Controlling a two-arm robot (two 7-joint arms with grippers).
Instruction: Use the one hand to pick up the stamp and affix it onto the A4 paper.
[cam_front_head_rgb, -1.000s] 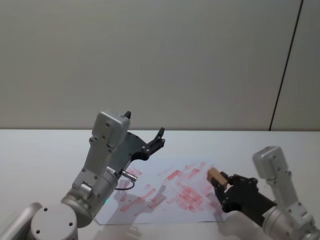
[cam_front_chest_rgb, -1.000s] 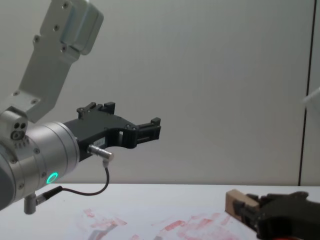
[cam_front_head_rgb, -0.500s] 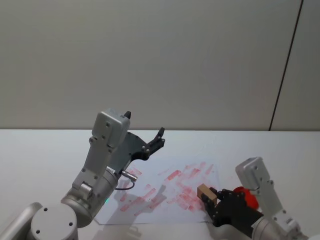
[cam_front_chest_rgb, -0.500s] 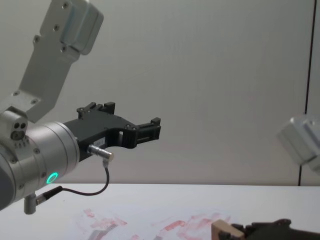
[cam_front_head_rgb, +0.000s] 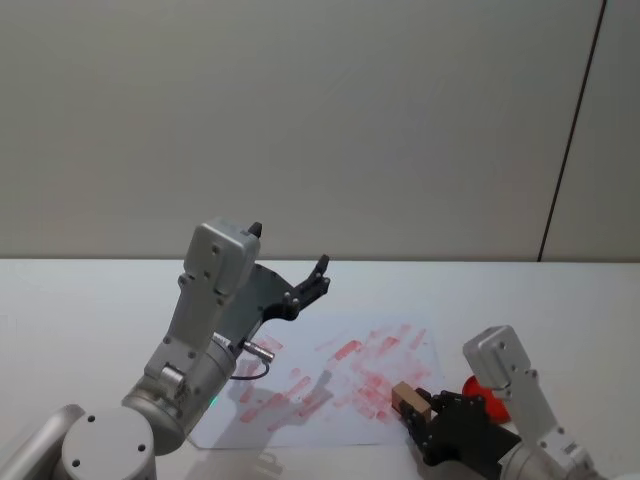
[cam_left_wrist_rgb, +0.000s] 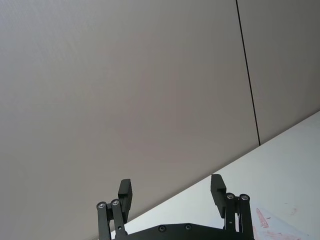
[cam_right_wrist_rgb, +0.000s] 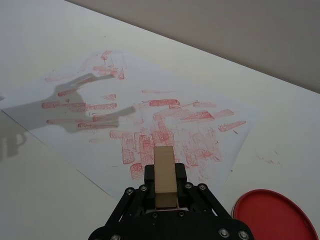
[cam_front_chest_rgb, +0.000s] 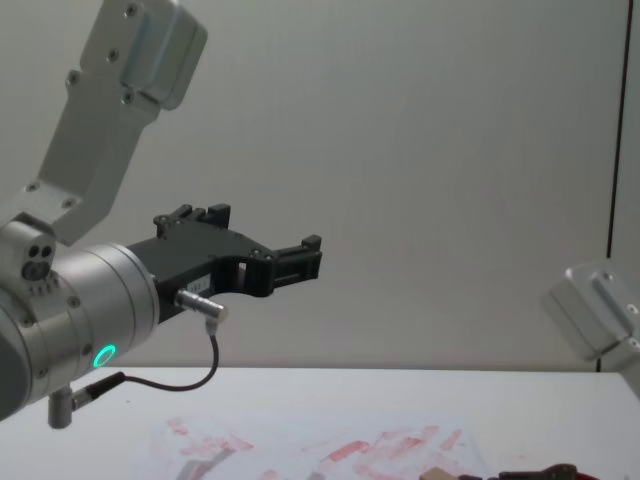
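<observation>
**Right wrist view: stamp carried low over the marked sheet**

The right gripper (cam_right_wrist_rgb: 165, 189) is clamped on the stamp (cam_right_wrist_rgb: 164, 167), one finger on each long side of the block. The block's plain top faces the wrist camera. It stands over the densest patch of red marks, toward the near right part of the A4 paper (cam_right_wrist_rgb: 145, 75). I cannot tell whether its face already touches the sheet. I judge the pickup done and the pressing step in hand. My next move calls for a straight push down with the block kept level, then a clean lift so the print does not smear. The red ink pad (cam_right_wrist_rgb: 272, 215) lies on the table (cam_right_wrist_rgb: 50, 175) just beside the paper's right edge, close to the working arm, so I would avoid drifting that way. The left gripper (cam_front_chest_rgb: 300, 255) hangs raised over the table's left side, fingers apart and idle. Its shadow falls across the sheet, but nothing blocks the descent.
</observation>
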